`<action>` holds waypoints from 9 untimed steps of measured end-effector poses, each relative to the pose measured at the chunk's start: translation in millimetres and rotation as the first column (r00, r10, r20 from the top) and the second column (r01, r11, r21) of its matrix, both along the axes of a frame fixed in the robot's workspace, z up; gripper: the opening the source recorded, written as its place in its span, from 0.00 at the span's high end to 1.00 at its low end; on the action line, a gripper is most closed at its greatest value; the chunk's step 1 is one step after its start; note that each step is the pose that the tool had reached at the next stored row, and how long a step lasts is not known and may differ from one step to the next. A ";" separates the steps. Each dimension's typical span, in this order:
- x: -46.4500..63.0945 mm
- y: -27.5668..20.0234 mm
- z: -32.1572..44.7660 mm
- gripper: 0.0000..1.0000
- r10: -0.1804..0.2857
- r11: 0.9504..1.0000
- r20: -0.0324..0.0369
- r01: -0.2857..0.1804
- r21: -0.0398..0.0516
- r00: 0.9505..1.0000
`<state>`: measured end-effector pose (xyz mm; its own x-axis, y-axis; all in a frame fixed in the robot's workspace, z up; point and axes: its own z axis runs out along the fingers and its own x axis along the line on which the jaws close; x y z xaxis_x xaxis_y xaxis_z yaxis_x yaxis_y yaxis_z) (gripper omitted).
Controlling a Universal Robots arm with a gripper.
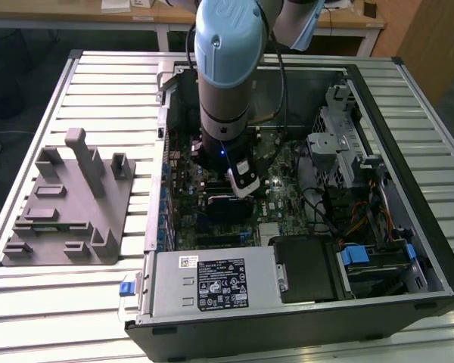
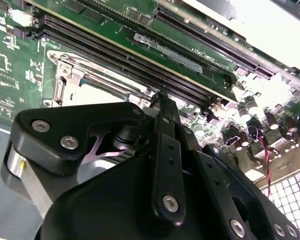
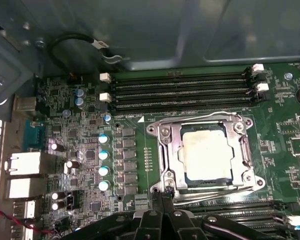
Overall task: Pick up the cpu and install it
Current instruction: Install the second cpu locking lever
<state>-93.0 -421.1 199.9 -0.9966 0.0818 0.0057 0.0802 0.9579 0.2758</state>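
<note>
Inside the open computer case (image 1: 378,181), going by the exterior view, my arm (image 1: 225,76) reaches straight down over the motherboard (image 1: 280,189), and the grey plastic fixture (image 1: 68,204) sits on the slatted table (image 1: 60,295) outside the case. Over in the first wrist view, the cpu (image 3: 207,152) is lying flat in the socket (image 3: 165,150), pale top up, right beside the memory slots (image 3: 180,92). My claw (image 3: 162,196) hangs at the socket's edge, fingers together, gripping nothing. Second wrist view: the socket frame (image 2: 70,75) just past my black fingers (image 2: 162,125).

one cpu (image 3: 208,154), one socket (image 3: 206,153), one grey fixture (image 1: 68,204), perhaps four memory slots (image 3: 182,90) beside it.
</note>
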 end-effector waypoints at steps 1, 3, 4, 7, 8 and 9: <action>-0.7 -0.2 -0.5 0.89 0.000 1.000 0.000 0.000 0.006 1.000; -2.3 -0.5 -1.7 0.89 0.000 1.000 0.000 0.000 0.017 1.000; -3.4 -0.5 -2.3 0.89 0.000 1.000 0.000 0.000 0.022 1.000; -5.2 -0.5 -4.8 0.89 0.000 0.999 0.000 0.000 0.034 1.000; -5.4 -0.5 -5.8 0.89 0.000 0.999 0.000 0.000 0.037 1.000; -5.5 -0.5 -6.9 0.89 0.000 0.999 0.000 0.000 0.040 1.000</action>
